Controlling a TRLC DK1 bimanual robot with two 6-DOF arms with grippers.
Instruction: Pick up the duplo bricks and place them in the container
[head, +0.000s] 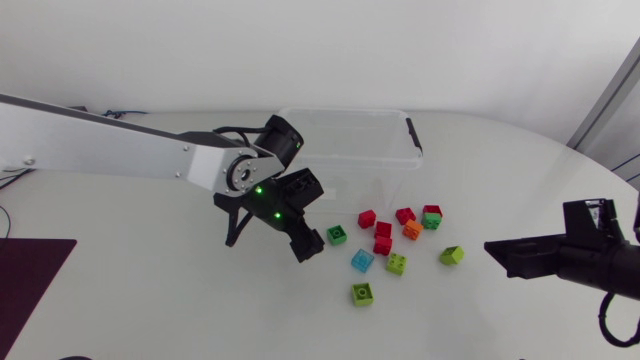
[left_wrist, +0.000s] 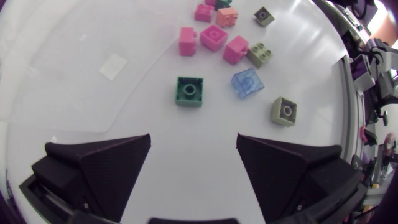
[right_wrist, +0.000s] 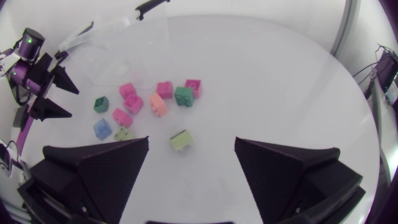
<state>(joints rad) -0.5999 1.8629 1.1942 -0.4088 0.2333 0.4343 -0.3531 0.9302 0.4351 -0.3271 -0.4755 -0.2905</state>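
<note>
The left claw (left_wrist: 193, 138) is held wide open above the table (left_wrist: 193, 186), a dark green brick (left_wrist: 188, 91) just ahead; the right claw (right_wrist: 191, 142) is spread wide, nothing gripped.

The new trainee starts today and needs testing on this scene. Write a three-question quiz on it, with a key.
1. Which brick lies nearest the left gripper? A dark green brick, B orange, C red.
2. True or false: the right gripper is open and empty.
3. How many blue bricks are in view?
Key: 1 A; 2 true; 3 one.
</note>
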